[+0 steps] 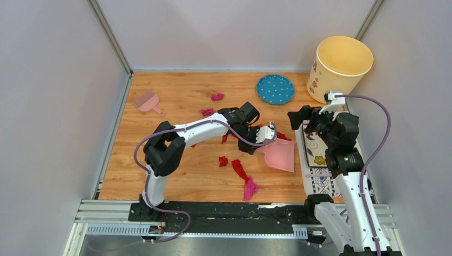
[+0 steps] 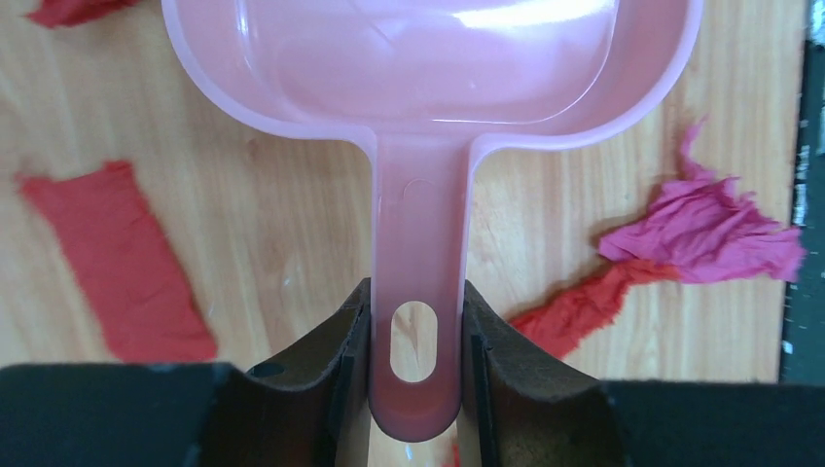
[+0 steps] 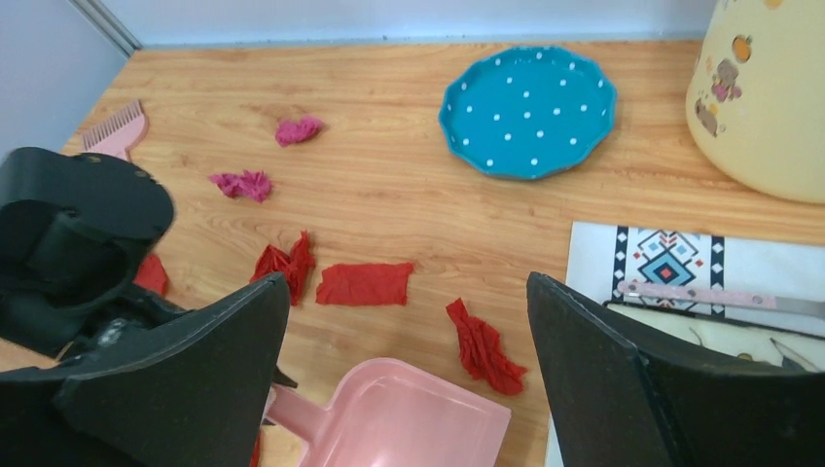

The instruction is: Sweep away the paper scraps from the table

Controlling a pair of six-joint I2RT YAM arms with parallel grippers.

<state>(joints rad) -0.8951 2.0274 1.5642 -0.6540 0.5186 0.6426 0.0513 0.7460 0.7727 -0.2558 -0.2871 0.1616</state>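
Only our left wrist view shows the grip: the left gripper (image 2: pixel 416 321) has its fingers (image 2: pixel 321 379) pressed against both sides of the pink dustpan (image 2: pixel 428 68) handle. Paper scraps (image 2: pixel 117 258) lie on the table (image 2: pixel 282 224) either side of that claw. The right wrist view adds the right gripper (image 3: pixel 407 292) — spread wide, holding nothing — with red scraps just ahead of it.
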